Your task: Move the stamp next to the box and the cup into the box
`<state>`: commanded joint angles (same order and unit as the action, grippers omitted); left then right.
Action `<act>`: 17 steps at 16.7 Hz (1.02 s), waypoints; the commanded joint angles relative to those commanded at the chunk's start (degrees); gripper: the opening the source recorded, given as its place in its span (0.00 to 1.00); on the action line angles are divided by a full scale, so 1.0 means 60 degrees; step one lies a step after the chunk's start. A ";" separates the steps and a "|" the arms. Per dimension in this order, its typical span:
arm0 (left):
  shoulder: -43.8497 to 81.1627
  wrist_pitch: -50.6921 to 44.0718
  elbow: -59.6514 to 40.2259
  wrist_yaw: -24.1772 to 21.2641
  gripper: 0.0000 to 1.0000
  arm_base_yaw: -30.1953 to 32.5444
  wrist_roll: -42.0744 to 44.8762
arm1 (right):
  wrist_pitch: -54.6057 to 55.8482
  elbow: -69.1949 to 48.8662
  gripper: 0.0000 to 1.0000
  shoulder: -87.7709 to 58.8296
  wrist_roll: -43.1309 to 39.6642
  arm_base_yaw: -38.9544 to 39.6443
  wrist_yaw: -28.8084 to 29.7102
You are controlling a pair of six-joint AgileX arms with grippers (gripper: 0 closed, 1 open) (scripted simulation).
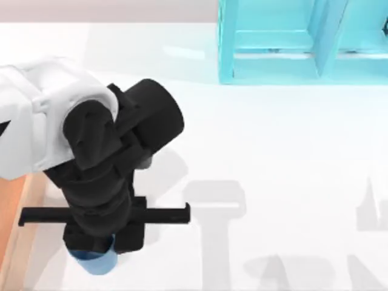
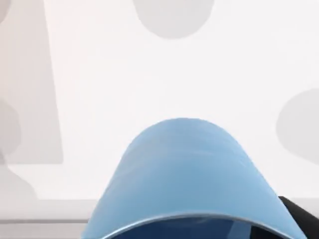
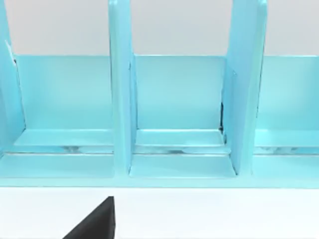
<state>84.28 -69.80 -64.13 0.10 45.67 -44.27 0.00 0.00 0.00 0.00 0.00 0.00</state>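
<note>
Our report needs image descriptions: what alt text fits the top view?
The left arm's gripper hangs over the blue cup near the white table's left edge, beside the orange-brown box. A cyan shelf unit stands at the back right.

surface (image 1: 273, 151): white, plain | far edge, right: cyan shelf (image 1: 303, 42) standing on it, open compartments | left edge: box (image 1: 12, 212) resting on it, light rim visible

You face the cyan shelf (image 3: 179, 99) standing on the white table (image 3: 224, 214), its upright dividers splitting it into compartments; a black part juts in near you.
</note>
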 joint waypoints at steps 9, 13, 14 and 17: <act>-0.0391 -0.0029 0.0175 0.0158 0.00 -0.5156 0.5114 | 0.0000 0.0000 1.00 0.0000 0.0000 0.0000 0.0000; -0.0666 0.0101 0.0602 0.0246 0.00 -0.8230 0.8203 | 0.0000 0.0000 1.00 0.0000 0.0000 0.0000 0.0000; -0.0734 0.0157 0.0721 0.0248 0.00 -0.8778 0.8755 | 0.0000 0.0000 1.00 0.0000 0.0000 0.0000 0.0000; -0.0898 0.0321 0.1027 0.0213 0.00 -0.9833 0.9817 | 0.0000 0.0000 1.00 0.0000 0.0000 0.0000 0.0000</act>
<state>78.89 -67.88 -57.97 1.37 -13.32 14.63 0.00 0.00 0.00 0.00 0.00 0.00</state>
